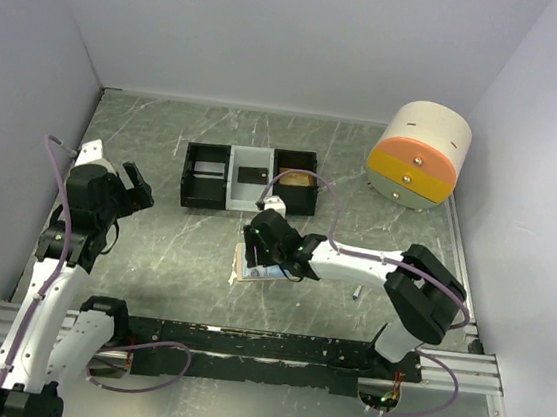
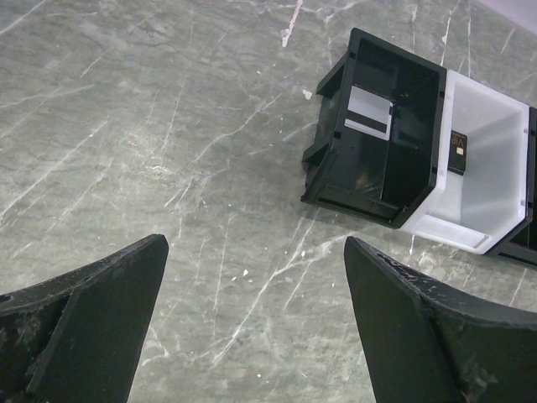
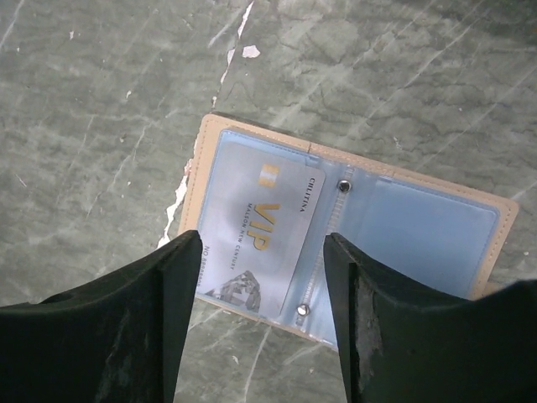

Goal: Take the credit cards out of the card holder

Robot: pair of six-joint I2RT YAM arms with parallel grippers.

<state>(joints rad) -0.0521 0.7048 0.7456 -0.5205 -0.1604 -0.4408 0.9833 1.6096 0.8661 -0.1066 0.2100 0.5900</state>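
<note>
Jaws on both arms stand apart: left gripper (image 2: 254, 252) is spread wide over the marbled grey bench (image 2: 126, 101); right gripper (image 3: 262, 252) straddles the card holder (image 3: 403, 227), contact unclear. Holder lies open mid-bench toward the near edge, with a tan rim, clear pale-blue sleeves and snap studs. One sleeve holds a pale VIP card (image 3: 260, 222); the other is partly hidden by a finger. Tray (image 2: 495, 117) toward the far edge: black bin holds a grey-striped card (image 2: 369, 113), white bin a dark item (image 2: 457, 151) too small to identify.
</note>
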